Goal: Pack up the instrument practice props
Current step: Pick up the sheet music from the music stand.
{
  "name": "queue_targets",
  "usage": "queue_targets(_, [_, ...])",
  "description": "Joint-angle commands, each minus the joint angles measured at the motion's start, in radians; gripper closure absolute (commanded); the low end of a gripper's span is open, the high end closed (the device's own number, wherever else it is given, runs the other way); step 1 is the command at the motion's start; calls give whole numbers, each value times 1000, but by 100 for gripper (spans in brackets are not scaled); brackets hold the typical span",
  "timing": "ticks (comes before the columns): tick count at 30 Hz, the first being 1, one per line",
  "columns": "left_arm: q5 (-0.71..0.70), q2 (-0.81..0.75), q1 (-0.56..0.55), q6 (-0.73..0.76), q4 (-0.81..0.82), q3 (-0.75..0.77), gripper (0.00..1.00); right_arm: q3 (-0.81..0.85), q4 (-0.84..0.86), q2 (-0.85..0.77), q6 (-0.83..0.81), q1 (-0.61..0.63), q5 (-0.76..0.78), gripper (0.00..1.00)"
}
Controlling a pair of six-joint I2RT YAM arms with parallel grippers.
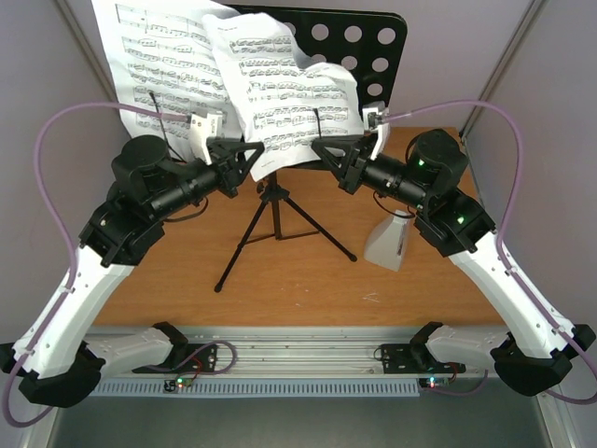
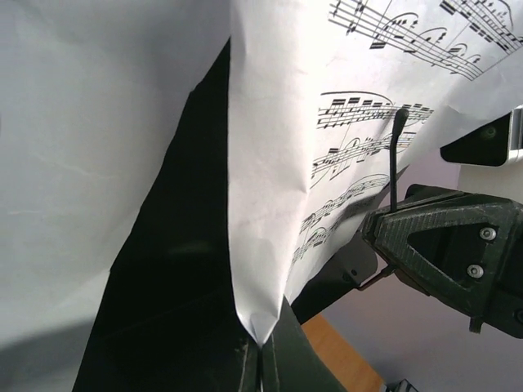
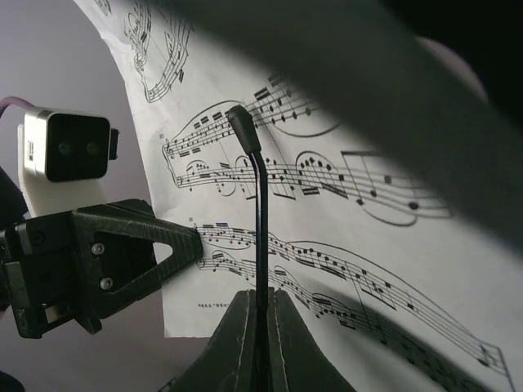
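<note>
The sheet of music (image 1: 280, 103) stood buckled on the music stand (image 1: 373, 42) at upper centre, long axis roughly upright, directly above both grippers, which were equally near. The left gripper (image 2: 261, 359) pinched the sheet's left edge near the lower corner; the right gripper (image 3: 260, 298) was pressed together around the wire page retainer (image 3: 258, 204) in front of the paper.

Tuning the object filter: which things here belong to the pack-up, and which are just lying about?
Job:
- stand
- sheet music
- metronome

Just there:
- purple cables
- table
</note>
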Motion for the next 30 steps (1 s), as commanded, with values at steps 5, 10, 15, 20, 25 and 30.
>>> queue_targets(5, [-50, -90, 5, 35, -34, 0, 100, -28, 70, -24, -34, 12, -50, 99])
queue_targets(10, [-83, -177, 6, 44, -96, -21, 100, -37, 83, -23, -26, 12, -41, 99])
queue_targets(15, [-125, -239, 5, 84, -228, 10, 99, -34, 81, -18, -14, 12, -24, 99])
queue_targets(20, [-118, -335, 5, 97, -356, 19, 99, -31, 72, -9, -7, 12, -10, 99])
queue_targets(25, [-3, -391, 5, 127, -490, 34, 100, -29, 79, 5, 9, 12, -5, 99])
queue_targets(30, [173, -430, 5, 203, -602, 35, 99, -22, 68, 21, 49, 12, -2, 98])
